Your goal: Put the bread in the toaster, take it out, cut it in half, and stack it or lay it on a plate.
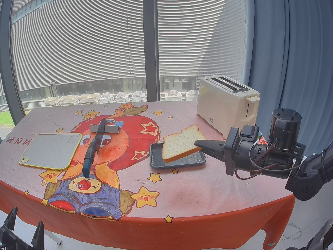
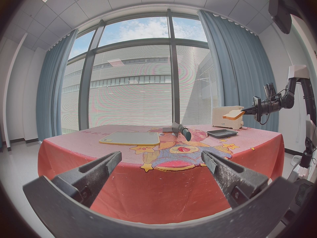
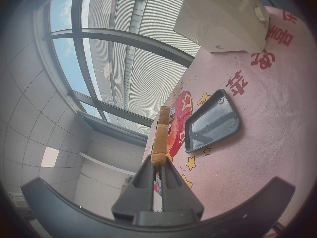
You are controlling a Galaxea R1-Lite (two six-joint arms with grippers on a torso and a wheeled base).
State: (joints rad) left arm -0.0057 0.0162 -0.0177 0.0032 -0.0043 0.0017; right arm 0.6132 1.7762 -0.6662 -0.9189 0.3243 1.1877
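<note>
We hold the bread (image 1: 180, 143), which we judge light, soft and easily crushed, by its crust edge in the clamped right end effector (image 1: 198, 143), above the tray (image 1: 155, 159) at the toaster's (image 1: 227, 101) 8 o'clock, with the left end effector (image 2: 161, 156) spread wide.

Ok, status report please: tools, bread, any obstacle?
Right tool shut on bread, held in air near toaster. Left tool open, holding nothing. Tray empty. Nothing seen between bread and toaster slots.
</note>
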